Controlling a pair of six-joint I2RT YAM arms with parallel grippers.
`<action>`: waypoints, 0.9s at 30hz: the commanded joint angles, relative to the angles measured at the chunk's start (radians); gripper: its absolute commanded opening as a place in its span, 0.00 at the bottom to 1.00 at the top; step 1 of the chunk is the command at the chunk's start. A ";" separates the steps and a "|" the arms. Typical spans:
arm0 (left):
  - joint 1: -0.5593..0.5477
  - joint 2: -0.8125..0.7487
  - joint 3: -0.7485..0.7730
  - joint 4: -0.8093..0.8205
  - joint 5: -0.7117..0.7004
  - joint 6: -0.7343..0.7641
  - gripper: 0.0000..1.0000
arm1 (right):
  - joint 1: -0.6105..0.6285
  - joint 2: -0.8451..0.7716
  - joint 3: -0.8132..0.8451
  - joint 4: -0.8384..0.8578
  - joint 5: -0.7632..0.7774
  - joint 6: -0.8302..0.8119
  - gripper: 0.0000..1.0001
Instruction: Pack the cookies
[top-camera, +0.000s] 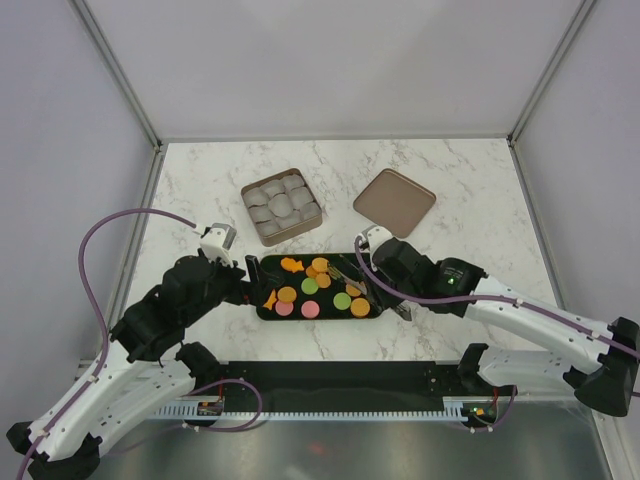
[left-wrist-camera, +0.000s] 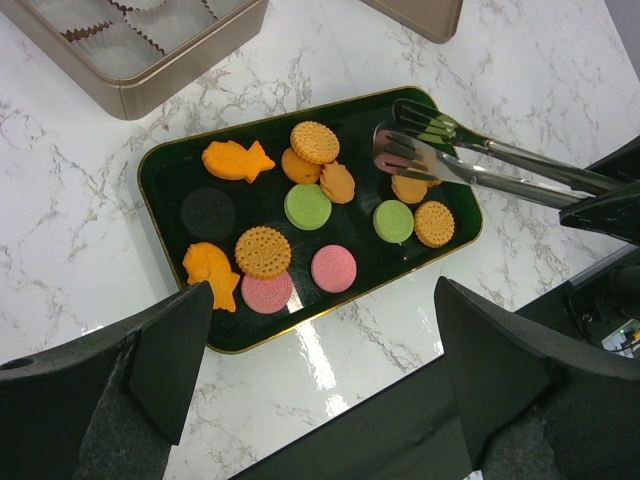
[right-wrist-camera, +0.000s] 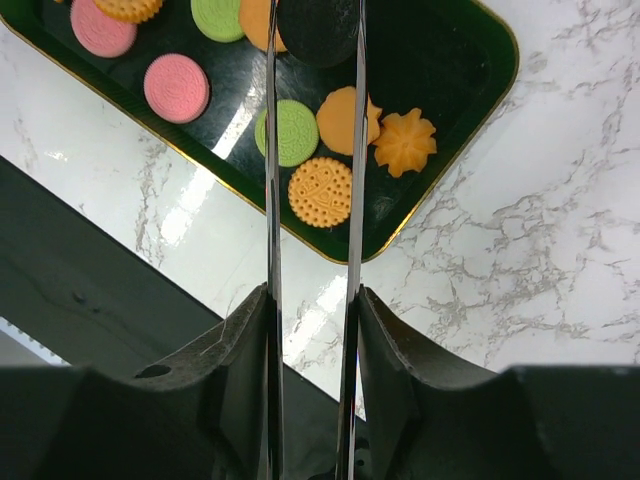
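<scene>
- Tongs (right-wrist-camera: 272, 200) are clamped in the right gripper (right-wrist-camera: 312, 300), which presses on both steel arms. The right wrist view sees the tongs edge-on: the arms are narrow and almost parallel, with a dark disc (right-wrist-camera: 318, 30) between the tips. Whether that disc is pinched or only lies beneath them cannot be told.
- At the tray's left end the left gripper (left-wrist-camera: 320, 288) hangs spread wide, with nothing between its fingers.
- The tray (left-wrist-camera: 165, 175), dark green with a gold rim, lies toward the near edge of the table (top-camera: 470, 190), between the two grippers. The cookies (left-wrist-camera: 308, 206) lie on it: orange, green, pink and black rounds, plus orange fish shapes toward its left end.
- Only the left wrist view shows the slotted heads of the tongs from the side, low over the tray's right end.
- Farther back, the top view alone shows the square tin (top-camera: 313, 200) whole, filled with pale paper cups (top-camera: 280, 205). Its lid (top-camera: 394, 202) lies apart to the right.
</scene>
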 joint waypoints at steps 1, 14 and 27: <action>-0.003 -0.001 -0.004 0.017 -0.013 -0.021 1.00 | 0.002 -0.045 0.063 -0.013 0.044 0.002 0.34; -0.004 -0.161 0.020 -0.011 -0.058 -0.037 1.00 | -0.042 0.298 0.453 0.173 0.053 -0.044 0.34; -0.003 -0.196 0.161 -0.159 -0.156 -0.009 1.00 | -0.085 0.758 0.721 0.514 0.030 -0.021 0.32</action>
